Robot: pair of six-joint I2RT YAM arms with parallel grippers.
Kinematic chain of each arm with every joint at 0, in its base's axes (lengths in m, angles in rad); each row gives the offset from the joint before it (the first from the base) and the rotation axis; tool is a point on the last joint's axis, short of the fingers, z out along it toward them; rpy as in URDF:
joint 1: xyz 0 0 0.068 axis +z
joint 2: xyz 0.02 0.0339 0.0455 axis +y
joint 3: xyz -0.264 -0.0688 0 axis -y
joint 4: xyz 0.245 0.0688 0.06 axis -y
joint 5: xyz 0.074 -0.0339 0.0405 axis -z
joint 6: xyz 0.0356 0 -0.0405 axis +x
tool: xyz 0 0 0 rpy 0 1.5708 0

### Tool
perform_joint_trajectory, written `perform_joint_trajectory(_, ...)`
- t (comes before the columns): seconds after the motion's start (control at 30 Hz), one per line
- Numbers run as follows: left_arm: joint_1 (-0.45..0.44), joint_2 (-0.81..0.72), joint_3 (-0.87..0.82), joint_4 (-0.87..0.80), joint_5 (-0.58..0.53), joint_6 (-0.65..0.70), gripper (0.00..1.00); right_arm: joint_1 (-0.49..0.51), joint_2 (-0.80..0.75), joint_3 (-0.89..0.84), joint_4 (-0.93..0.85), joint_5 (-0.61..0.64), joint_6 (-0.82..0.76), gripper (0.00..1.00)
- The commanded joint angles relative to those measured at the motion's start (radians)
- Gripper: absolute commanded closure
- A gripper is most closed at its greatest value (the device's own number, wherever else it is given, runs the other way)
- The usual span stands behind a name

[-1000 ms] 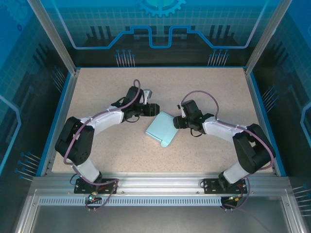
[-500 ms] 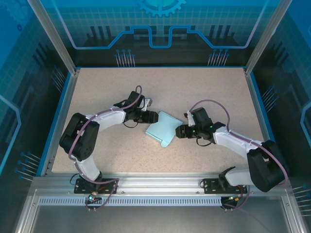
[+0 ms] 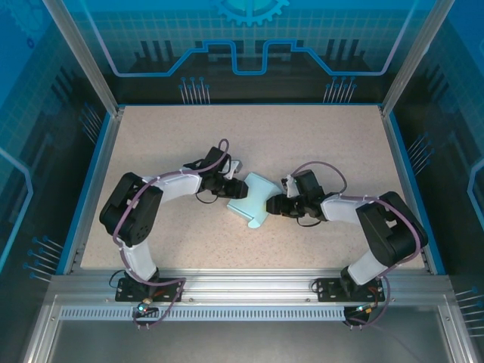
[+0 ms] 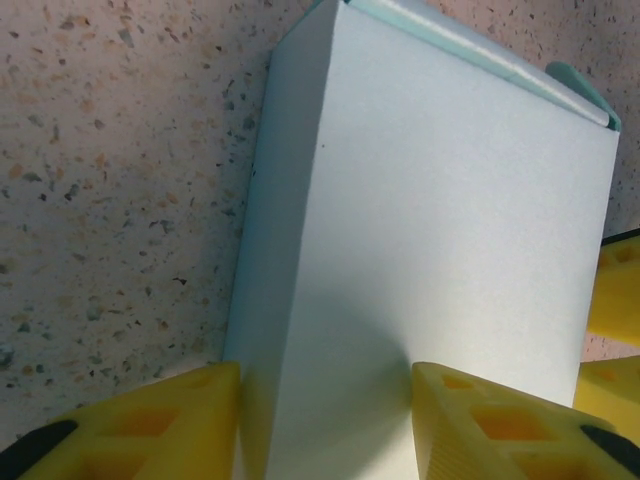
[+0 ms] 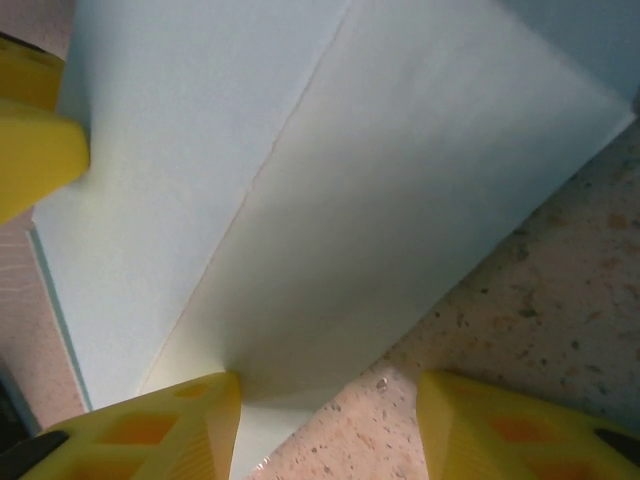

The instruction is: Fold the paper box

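The box (image 3: 253, 200) lies flat at the middle of the desk (image 3: 340, 136). In the left wrist view a small tab (image 4: 580, 85) pokes out at its far end, so the closing looks unfinished. The left jaws meet the box from 10 o'clock and are spread, with one finger (image 4: 130, 425) beside the side wall and the other (image 4: 510, 425) over the top face. The right jaws come in from 4 o'clock, also spread, and a corner of the box reaches in between their fingers (image 5: 140, 435). Both arms probably brace the box from opposite sides so it cannot slide.
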Motion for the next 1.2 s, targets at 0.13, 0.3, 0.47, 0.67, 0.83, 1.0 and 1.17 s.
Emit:
perform_joint_trajectory(0.13, -0.009, 0.014, -0.060, 0.015, 0.086, -0.057, 0.54, -0.016, 0.043, -0.024, 0.260, -0.097, 0.086, 0.51)
perform_joint_trajectory(0.3, -0.009, 0.013, -0.066, 0.024, 0.081, -0.064, 0.55, -0.046, 0.056, -0.056, 0.353, -0.122, 0.130, 0.51)
perform_joint_trajectory(0.47, -0.009, 0.010, -0.069, 0.023, 0.065, -0.068, 0.55, -0.063, 0.038, -0.096, 0.432, -0.139, 0.167, 0.44)
perform_joint_trajectory(0.67, -0.010, 0.003, -0.078, 0.040, 0.067, -0.085, 0.56, -0.060, 0.056, -0.113, 0.484, -0.133, 0.201, 0.48)
perform_joint_trajectory(0.83, -0.009, 0.012, -0.091, 0.078, 0.107, -0.116, 0.58, -0.056, 0.096, -0.110, 0.576, -0.149, 0.256, 0.54)
perform_joint_trajectory(1.0, -0.015, 0.024, -0.095, 0.119, 0.158, -0.150, 0.58, -0.052, 0.081, -0.109, 0.593, -0.150, 0.280, 0.59)
perform_joint_trajectory(1.17, -0.027, 0.045, -0.078, 0.133, 0.177, -0.161, 0.57, -0.053, 0.003, -0.118, 0.558, -0.132, 0.283, 0.65)
